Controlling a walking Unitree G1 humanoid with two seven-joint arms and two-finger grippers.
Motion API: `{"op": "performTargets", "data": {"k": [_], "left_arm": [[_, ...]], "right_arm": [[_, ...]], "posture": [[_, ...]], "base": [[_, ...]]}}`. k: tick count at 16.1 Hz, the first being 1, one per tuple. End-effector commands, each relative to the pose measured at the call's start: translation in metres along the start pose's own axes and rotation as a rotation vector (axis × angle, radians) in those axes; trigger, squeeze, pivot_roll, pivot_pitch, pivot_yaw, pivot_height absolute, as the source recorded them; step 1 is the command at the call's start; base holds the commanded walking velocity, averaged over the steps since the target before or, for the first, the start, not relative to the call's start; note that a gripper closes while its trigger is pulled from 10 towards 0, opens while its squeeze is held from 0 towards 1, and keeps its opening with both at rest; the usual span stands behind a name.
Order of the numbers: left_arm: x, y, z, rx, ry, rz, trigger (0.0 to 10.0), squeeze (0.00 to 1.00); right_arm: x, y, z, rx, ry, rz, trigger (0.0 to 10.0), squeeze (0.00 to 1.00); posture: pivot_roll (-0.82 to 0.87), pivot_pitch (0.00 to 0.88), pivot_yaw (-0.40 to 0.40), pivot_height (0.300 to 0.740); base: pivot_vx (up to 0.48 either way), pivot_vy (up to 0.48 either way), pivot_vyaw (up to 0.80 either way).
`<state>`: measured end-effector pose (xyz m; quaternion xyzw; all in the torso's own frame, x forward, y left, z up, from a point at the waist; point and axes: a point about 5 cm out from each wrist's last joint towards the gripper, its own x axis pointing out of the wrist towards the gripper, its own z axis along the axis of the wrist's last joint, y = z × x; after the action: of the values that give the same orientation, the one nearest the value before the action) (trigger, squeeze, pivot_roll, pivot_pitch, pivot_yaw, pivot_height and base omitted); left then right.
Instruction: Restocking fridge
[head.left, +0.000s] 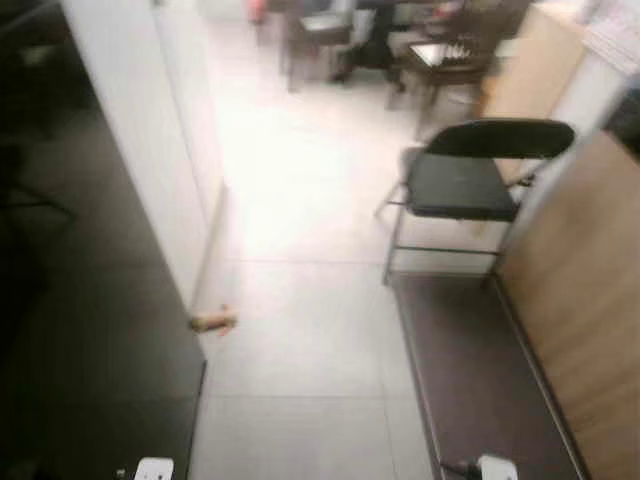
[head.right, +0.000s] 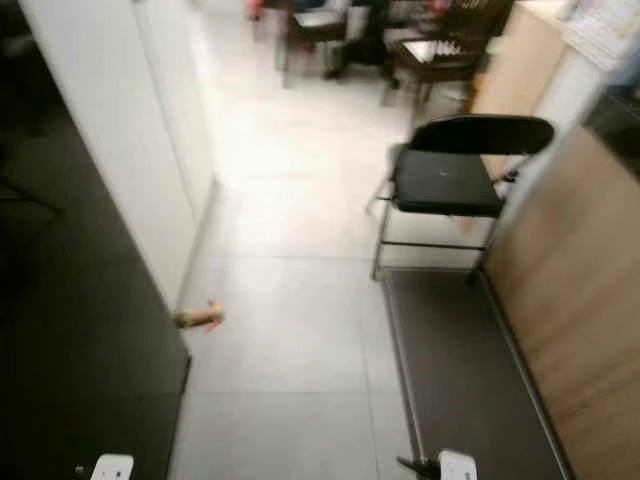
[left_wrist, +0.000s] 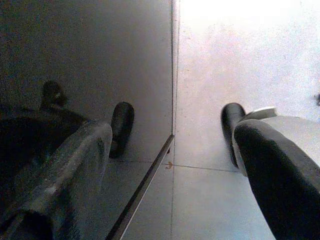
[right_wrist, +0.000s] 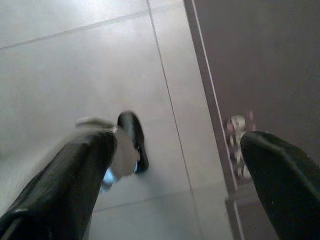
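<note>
Two claws hang low at my sides, both released and grasping nothing: my left claw (left_wrist: 172, 135) has its black fingers (left_wrist: 122, 125) spread wide over the floor (head.left: 300, 350), and my right claw (right_wrist: 175, 165) is likewise spread, fingers well apart. No fridge or stock can be made out from where I stand; the whole forward scene is soft with blur.

Beside my left claw runs a dark panel (head.left: 90, 340) with a metal bottom edge, its surface too dark to read. A white wall (head.left: 150, 170) rises beyond it, and a small tan thing (head.left: 213, 321) lies on the floor at the wall's foot; I cannot tell what it is. Beside my right claw lies a dark mat (head.left: 480, 380), bordered by a wooden panel (head.left: 585, 300) that is cut off at the edge. Something small and pale sits at the mat's edge near my right claw, too blurred to name.

Ahead, past the mat, stands a black folding chair (head.left: 470, 180). Between wall and chair the pale tiled floor stretches open toward dim furniture (head.left: 440, 50) far off.
</note>
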<state>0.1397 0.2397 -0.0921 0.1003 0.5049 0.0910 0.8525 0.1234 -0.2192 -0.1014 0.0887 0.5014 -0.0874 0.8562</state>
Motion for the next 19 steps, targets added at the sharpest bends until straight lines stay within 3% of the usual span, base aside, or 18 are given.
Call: {"op": "performTargets", "data": {"k": [1, 19], "left_arm": [[-0.0003, -0.002, -0.0025, 0.022, 0.014, -0.01, 10.0, 0.0], [-0.0005, -0.0054, -0.0026, -0.024, 0.01, -0.07, 10.0, 0.0]], "right_arm": [[-0.0013, -0.0054, -0.0031, -0.004, 0.015, -0.017, 10.0, 0.0], [-0.0014, -0.0055, -0.0027, 0.006, 0.005, -0.022, 10.0, 0.0]], "posture": [[-0.22, 0.074, 0.012, 0.74], [-0.22, 0.071, 0.012, 0.74]], "base": [[0.0, 0.0, -0.71], [0.0, 0.0, -0.04]]}}
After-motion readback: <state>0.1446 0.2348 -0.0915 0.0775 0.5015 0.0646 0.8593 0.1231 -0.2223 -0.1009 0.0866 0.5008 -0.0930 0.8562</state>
